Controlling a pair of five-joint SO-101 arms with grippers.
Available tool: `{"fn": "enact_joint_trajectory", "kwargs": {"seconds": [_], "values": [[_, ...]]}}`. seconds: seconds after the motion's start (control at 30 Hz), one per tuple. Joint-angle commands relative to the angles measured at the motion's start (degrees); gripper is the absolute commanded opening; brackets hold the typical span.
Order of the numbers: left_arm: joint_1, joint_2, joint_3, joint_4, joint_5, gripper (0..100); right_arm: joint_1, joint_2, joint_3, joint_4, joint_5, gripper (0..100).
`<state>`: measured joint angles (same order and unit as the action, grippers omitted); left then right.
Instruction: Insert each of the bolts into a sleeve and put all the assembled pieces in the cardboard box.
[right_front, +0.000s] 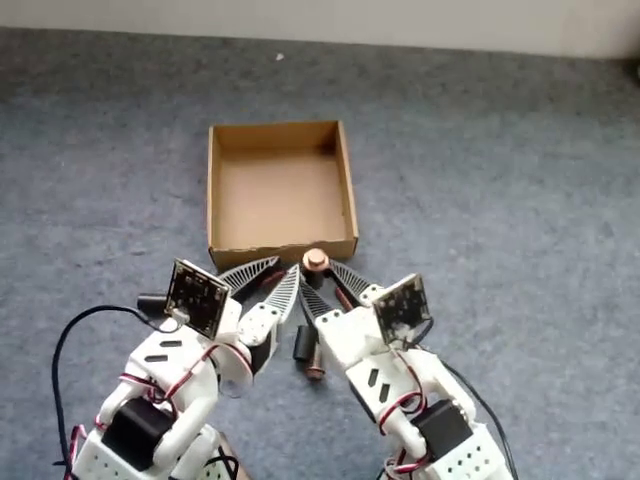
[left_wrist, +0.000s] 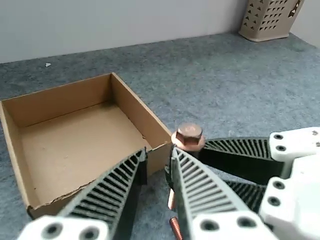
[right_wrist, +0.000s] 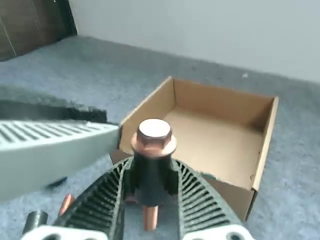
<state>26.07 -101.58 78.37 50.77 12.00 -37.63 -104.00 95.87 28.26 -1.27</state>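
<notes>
Right gripper (right_wrist: 150, 170) is clamping a sleeve (right_wrist: 150, 182) with bolt (right_wrist: 153, 136) inserted. Left gripper (left_wrist: 159, 154) is sitting open, empty. Box (right_front: 347, 185) is holding nothing; spare sleeve (right_front: 305, 343) and spare bolt (right_front: 315, 370) are lying loose.

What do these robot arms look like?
Both have white plastic shells with black motors and looping red, white and black wires. The left gripper and right gripper have dark, ribbed, pointed fingers, with a square camera board on each.

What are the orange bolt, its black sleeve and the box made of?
Bolt: probably metal, maybe copper-coated; its head is shiny orange-brown. Sleeve: dull black, maybe plastic or rubber, can't tell. Cardboard box: plain matte brown cardboard, with a ragged front edge.
</notes>
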Motion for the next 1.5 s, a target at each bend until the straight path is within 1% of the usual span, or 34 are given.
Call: {"fn": "enact_joint_trajectory", "kwargs": {"seconds": [0.0,0.33,0.4,0.5,0.53,0.6,0.67,0.77,0.93,1.07,1.17,1.23,1.37,1.47], "values": [[-0.75,-0.22,-0.92,0.53,-0.62,11,0.57,-1.19,5.67,-1.36,-0.70,0.5],[-1.19,-0.75,-1.10,0.62,-1.05,11,0.75,-1.19,5.76,-1.36,-0.70,0.5],[-4.18,-0.75,-1.19,0.26,-1.85,11,2.07,-1.19,5.41,-1.36,-1.14,0.5],[-11.21,-0.31,-2.86,0.26,-9.23,11,6.73,-1.10,5.32,-1.27,-1.23,0.5],[-13.14,-0.31,-3.47,0.26,-10.64,10,8.04,-1.01,5.32,-1.19,-1.67,0.5],[-15.52,-0.22,-4.62,0.53,-10.81,10,9.36,-0.92,5.32,-1.10,-3.43,0.5],[-16.92,-0.22,-4.53,0.70,-11.08,10,9.45,-0.84,5.23,0.13,-3.60,0.5],[-21.14,-0.66,-2.07,4.66,-11.16,10,9.45,-0.84,3.74,4.18,-3.60,0.5],[-28.97,-0.75,3.21,9.32,-12.04,10,9.54,-0.66,-3.82,10.15,-3.69,0.5],[-32.66,-0.75,6.90,13.89,-21.27,10,9.54,0.66,-8.48,10.77,-3.43,0.5],[-36.09,-0.75,10.15,14.24,-22.77,10,9.54,7.87,-13.05,10.59,-0.79,0.5],[-37.49,-0.75,12.18,14.24,-22.95,10,9.54,15.69,-18.33,10.51,-0.70,0.5],[-37.67,-0.75,17.54,14.15,-23.03,10,9.36,33.89,-30.73,9.98,-0.70,0.5],[-37.93,-0.84,17.89,13.19,-23.03,10,9.27,46.02,-38.20,4.53,-0.70,0.5]]}}
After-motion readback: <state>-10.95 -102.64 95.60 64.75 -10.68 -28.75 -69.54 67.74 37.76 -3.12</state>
